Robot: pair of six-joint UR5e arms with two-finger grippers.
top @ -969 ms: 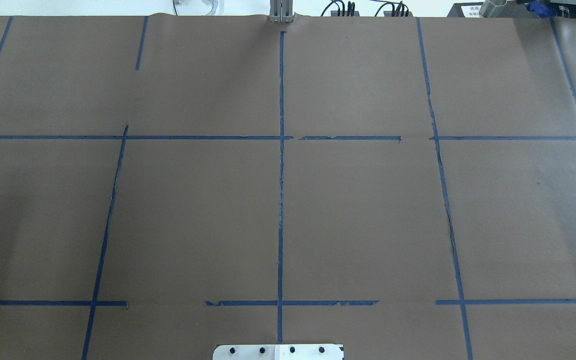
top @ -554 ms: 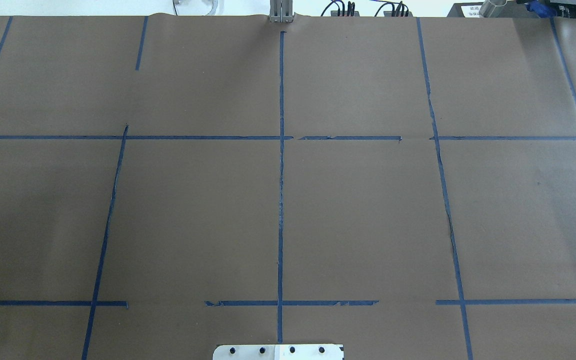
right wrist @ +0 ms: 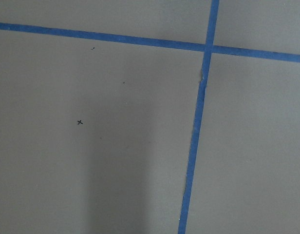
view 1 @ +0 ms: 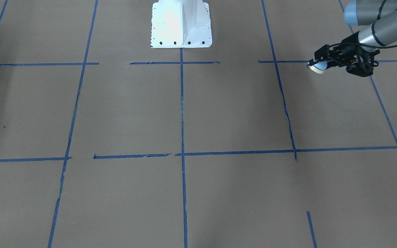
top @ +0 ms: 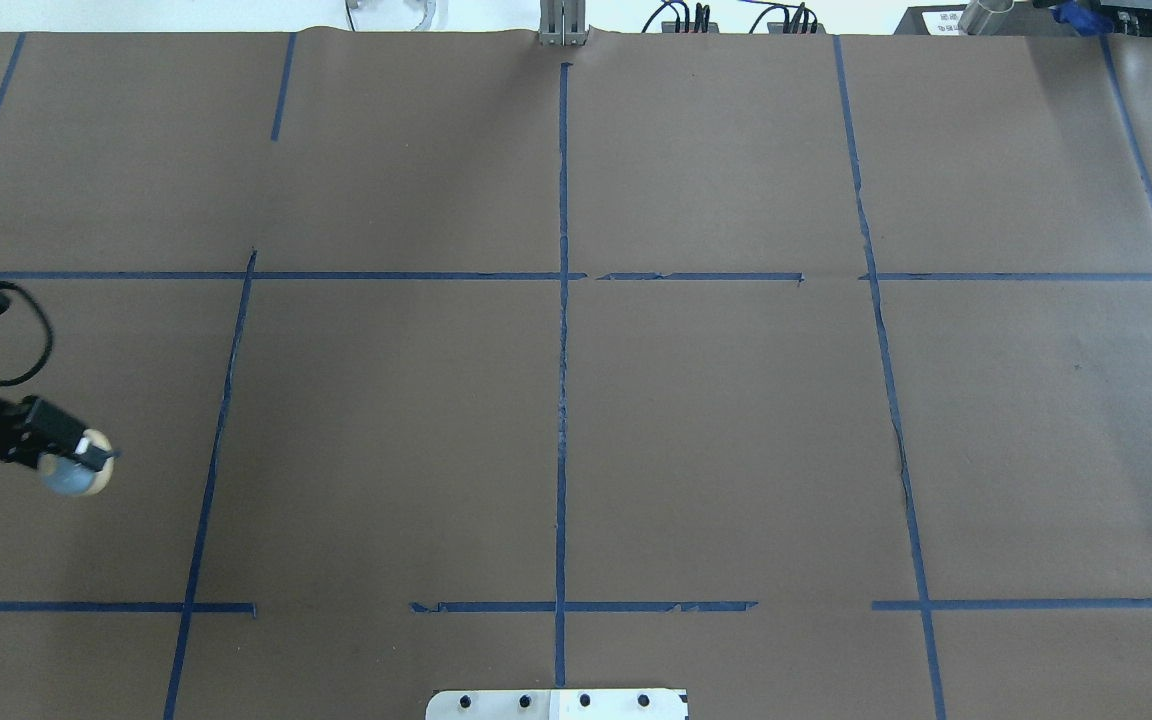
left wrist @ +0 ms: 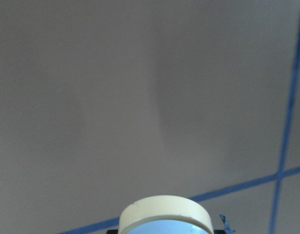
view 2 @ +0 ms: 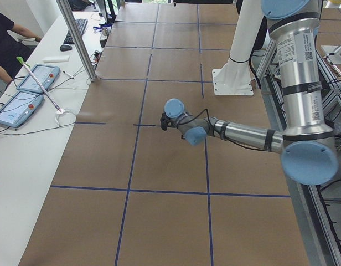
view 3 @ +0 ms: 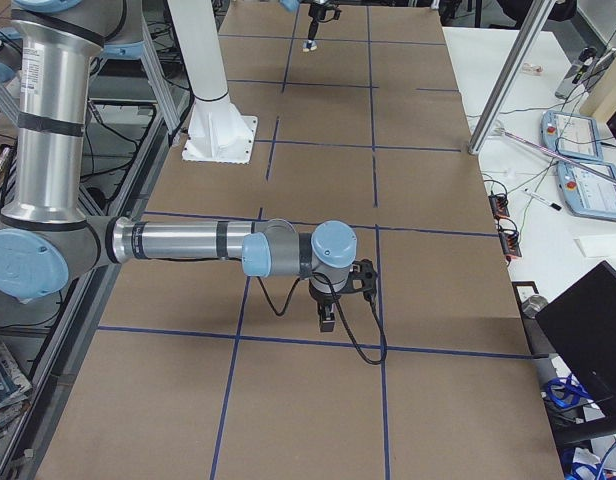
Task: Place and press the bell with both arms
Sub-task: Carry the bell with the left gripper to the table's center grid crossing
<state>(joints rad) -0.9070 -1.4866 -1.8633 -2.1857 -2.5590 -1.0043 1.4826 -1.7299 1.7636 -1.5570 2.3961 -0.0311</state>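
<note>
My left gripper (top: 88,458) enters at the left edge of the overhead view and is shut on the bell (top: 71,478), a light-blue dome with a cream base, held above the brown table. In the front-facing view the left gripper (view 1: 318,63) holds the bell (view 1: 317,67) tilted at the upper right. The left wrist view shows the bell's cream base (left wrist: 164,214) at the bottom edge. My right gripper (view 3: 327,322) shows in the exterior right view, pointing down over the table. I cannot tell whether it is open or shut.
The white pedestal (view 1: 181,24) stands at the robot's side of the table (top: 736,430), which has blue tape lines. A metal post (view 2: 76,41) and a white bench with tablets (view 2: 26,91) run along the far side. A person (view 2: 4,39) sits there.
My left gripper with the bell has come into the overhead view from the left edge; before, the view showed only the bare table.
</note>
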